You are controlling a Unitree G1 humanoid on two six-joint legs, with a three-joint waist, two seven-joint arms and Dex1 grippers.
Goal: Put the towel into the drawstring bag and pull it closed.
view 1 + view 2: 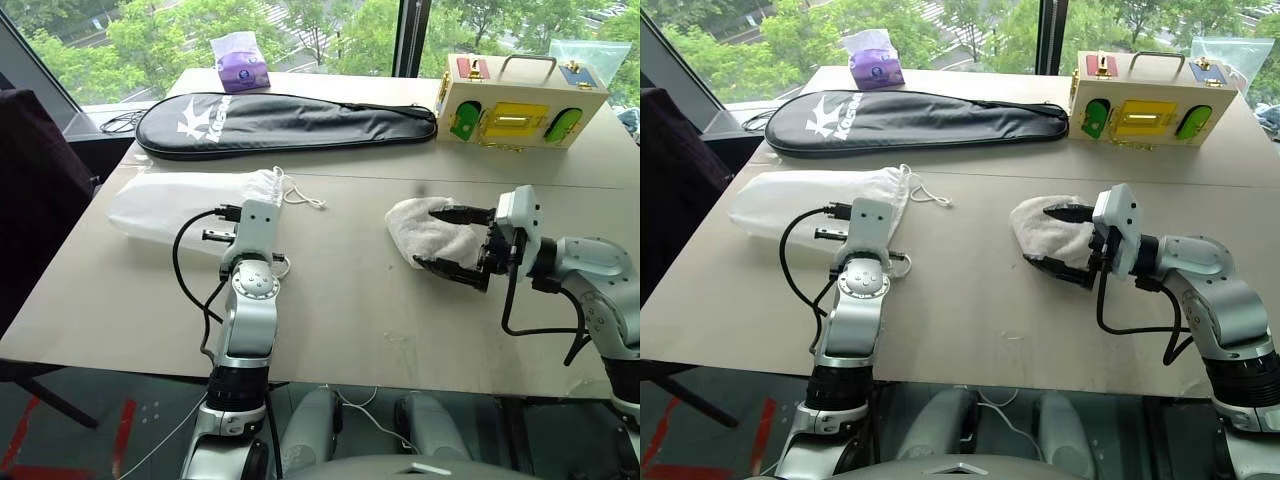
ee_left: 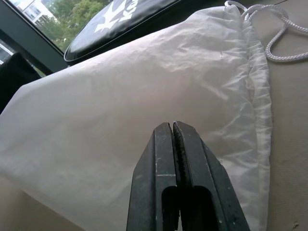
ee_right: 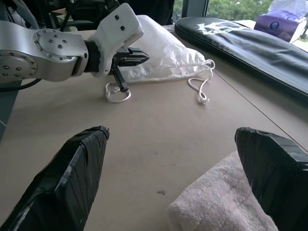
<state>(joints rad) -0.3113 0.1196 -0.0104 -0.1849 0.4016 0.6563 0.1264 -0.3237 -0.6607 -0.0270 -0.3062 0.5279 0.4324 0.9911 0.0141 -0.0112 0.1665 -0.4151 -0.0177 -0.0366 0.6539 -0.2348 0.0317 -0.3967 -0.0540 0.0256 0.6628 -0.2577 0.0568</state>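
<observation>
White fluffy terry towel (image 1: 425, 232): between wide-open right gripper (image 1: 452, 240) fingers, ungripped | thin white drawstring bag (image 1: 185, 205): before shut, empty left gripper (image 2: 174, 139), near beige table's (image 1: 340, 310) left edge

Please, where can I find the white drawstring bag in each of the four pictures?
Left eye view: drawstring bag, left of centre, below the black racket cover.
Right eye view: left side, below that cover.
Left wrist view: just beyond the shut left hand.
Right wrist view: upper middle, behind the left hand.
Shared landmark: the racket cover.
</observation>
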